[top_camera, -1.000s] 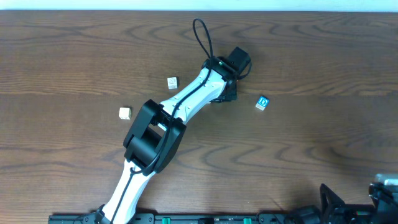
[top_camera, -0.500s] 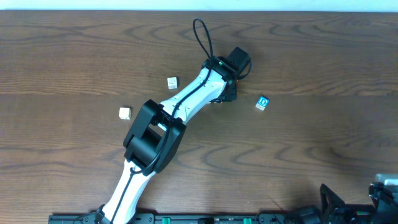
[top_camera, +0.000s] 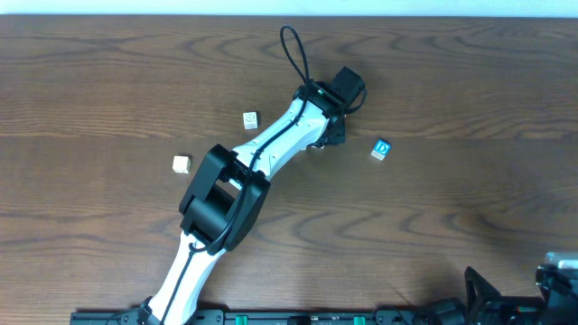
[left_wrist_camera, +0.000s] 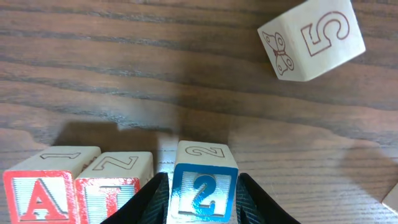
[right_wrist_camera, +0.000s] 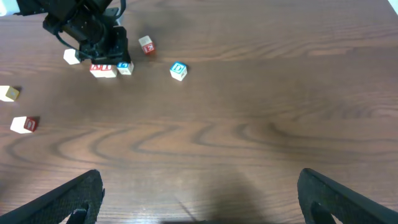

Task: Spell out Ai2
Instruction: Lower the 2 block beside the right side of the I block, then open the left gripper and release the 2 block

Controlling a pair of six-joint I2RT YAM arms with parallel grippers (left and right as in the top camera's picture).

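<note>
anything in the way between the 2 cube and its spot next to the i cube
Nothing visible but a gripper finger. The 2 cube, let go between the left gripper's open fingers, sits beside the I cube with one finger in the thin gap between them. The 5 cube lies well off to the side.

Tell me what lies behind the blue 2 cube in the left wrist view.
Bare table, then, farther right, a pale cube showing 5 and a butterfly. The left end effector fingers hide the sides of the 2 cube.
</note>
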